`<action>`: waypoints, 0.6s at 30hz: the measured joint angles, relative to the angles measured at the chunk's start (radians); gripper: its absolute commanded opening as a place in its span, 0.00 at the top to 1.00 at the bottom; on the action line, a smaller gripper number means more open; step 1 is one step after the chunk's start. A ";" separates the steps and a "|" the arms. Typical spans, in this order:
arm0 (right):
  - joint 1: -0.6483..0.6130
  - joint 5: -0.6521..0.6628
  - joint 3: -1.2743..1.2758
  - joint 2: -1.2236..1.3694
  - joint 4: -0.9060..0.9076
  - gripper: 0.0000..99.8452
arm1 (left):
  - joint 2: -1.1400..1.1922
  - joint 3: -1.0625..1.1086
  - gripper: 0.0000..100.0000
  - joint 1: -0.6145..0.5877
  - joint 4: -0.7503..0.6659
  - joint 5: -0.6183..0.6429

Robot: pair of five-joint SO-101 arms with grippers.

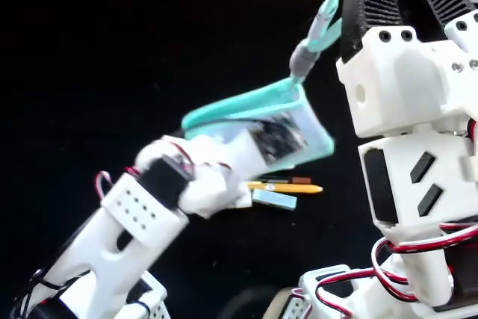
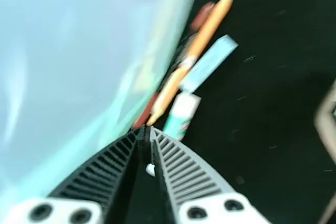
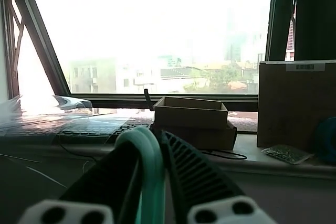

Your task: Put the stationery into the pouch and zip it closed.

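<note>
Little of the task looks done. The teal pouch (image 1: 258, 121) hangs in the air above the black table (image 1: 89, 72), held by the right arm alone, while the stationery lies loose on the table just below it.

The left gripper (image 2: 145, 132) comes at the pouch from below. Its jaws are pressed together beside the pouch with nothing between them, as far as the left wrist view shows. The right gripper (image 3: 149, 142) is above the pouch, with its jaws pinching the teal wrist strap (image 1: 325, 24) that runs up from the pouch's top corner.

At least 4 items lie under the pouch, close together:
- a yellow-orange pencil (image 1: 287, 186)
- a pale blue eraser-like block (image 1: 274, 199) just beside the pencil
- a dark pen with a red-brown end (image 1: 291, 179) on the pencil's other side
- a small white-and-green tube (image 2: 181, 115) next to the pencil's end

None of them touches the pouch. Dark shapes show through the pouch's clear panel, but I cannot tell whether they are contents or the arm behind it. I also cannot tell whether the zip is open.

My judgement is that this is an early stage, with the pouch lifted and hanging from the right grip alone. What is left is getting the mouth open, loading each of the 4 items and then pulling the zip shut. With only the right gripper occupied, the left is free to pick up an item.
</note>
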 measured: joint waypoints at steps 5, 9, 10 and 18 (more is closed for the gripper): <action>-0.002 0.000 0.000 0.000 0.005 0.99 | 0.003 0.044 0.99 -0.098 -0.074 -0.046; -0.002 0.000 0.000 0.000 0.048 0.99 | 0.005 0.097 0.99 -0.120 -0.215 -0.048; -0.012 0.000 0.000 0.002 0.049 0.99 | 0.005 0.109 0.99 -0.115 -0.255 -0.048; -0.044 0.000 0.000 0.002 0.068 0.99 | 0.009 0.210 0.99 0.012 -0.486 -0.048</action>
